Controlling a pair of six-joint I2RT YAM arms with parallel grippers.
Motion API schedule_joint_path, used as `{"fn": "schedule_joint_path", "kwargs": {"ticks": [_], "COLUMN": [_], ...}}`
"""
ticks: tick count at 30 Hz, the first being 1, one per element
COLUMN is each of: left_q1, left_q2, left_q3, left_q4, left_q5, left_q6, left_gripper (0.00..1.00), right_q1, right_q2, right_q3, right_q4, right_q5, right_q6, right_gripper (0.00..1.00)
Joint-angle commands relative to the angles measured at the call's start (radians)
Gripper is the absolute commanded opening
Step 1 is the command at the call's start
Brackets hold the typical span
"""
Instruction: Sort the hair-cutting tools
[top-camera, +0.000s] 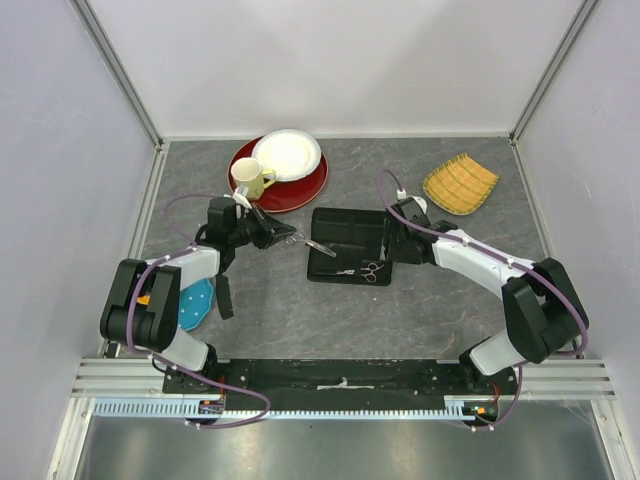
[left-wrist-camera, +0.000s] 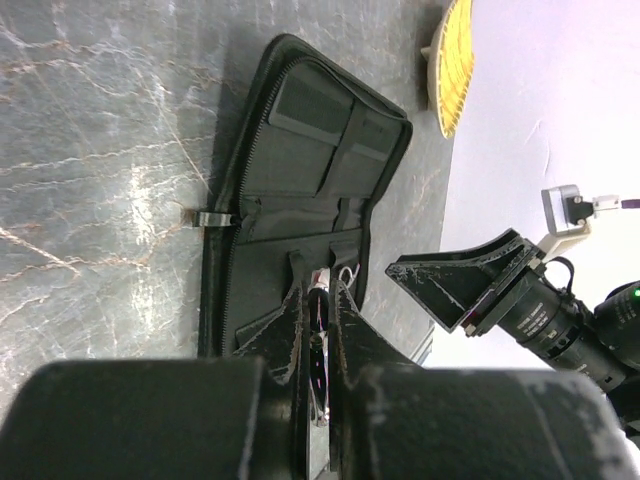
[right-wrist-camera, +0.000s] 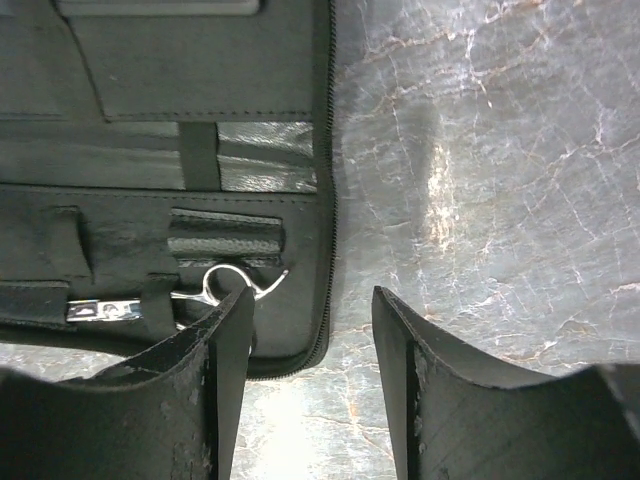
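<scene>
Right fingers (right-wrist-camera: 225, 390) spread wide, empty, hovering over edge of open case (right-wrist-camera: 120, 220), just above scissors (right-wrist-camera: 215, 285) tucked under strap. Left fingers (left-wrist-camera: 290, 360) pinched shut on thin silver metal tool (left-wrist-camera: 318, 335), kind unclear, above case. Step, likely: stowing tools in case. Next: left lines item up with free slot; right stays clear or steadies case on desk (right-wrist-camera: 480, 150).
</scene>
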Motion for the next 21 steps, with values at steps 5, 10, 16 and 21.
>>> {"fn": "schedule_joint_path", "kwargs": {"ticks": [5, 10, 16, 21], "left_q1": [0.001, 0.0, 0.0, 0.0], "left_q2": [0.022, 0.084, 0.14, 0.16], "left_q3": [-0.06, -0.068, -0.066, -0.089], "left_q4": [0.161, 0.219, 0.259, 0.308], "left_q5": [-0.101, -0.094, -0.077, -0.04], "left_q6": [-0.051, -0.061, -0.073, -0.097], "left_gripper": [0.02, 0.02, 0.02, 0.02], "right_q1": [-0.018, -0.023, -0.029, -0.03], "right_q2": [0.058, 0.103, 0.141, 0.172], "right_q3": [-0.024, -0.026, -0.014, -0.014], "right_q4": [0.039, 0.071, 0.078, 0.085], "right_q5": [-0.039, -0.059, -0.069, -0.089], "right_q6": [0.024, 0.025, 0.021, 0.034], "right_gripper": [0.5, 0.42, 0.33, 0.29]}}
